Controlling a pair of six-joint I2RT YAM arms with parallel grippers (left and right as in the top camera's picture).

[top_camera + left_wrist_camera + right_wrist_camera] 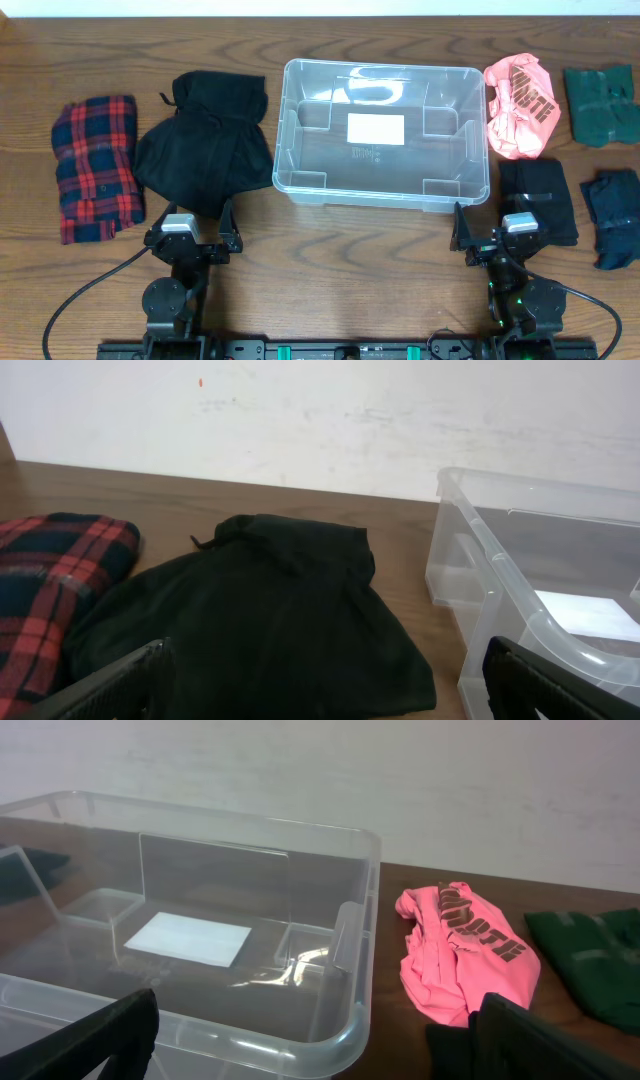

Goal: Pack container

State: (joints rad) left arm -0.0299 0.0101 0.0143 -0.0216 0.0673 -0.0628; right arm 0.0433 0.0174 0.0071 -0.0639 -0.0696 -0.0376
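Left gripper [193, 215] and right gripper [500, 222] both stand wide, holding nothing, at the near edge of your tabletop [350, 280]. You have one container [385, 203] in the middle. Six garments flank it: plaid cloth [95, 168] and black cloth [205, 140] to the left; pink cloth [520, 108], green cloth [600, 103], second black cloth [540, 200] and navy cloth [615, 215] to the right.

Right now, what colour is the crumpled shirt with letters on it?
The crumpled shirt is pink with dark letters, clearest in the right wrist view.
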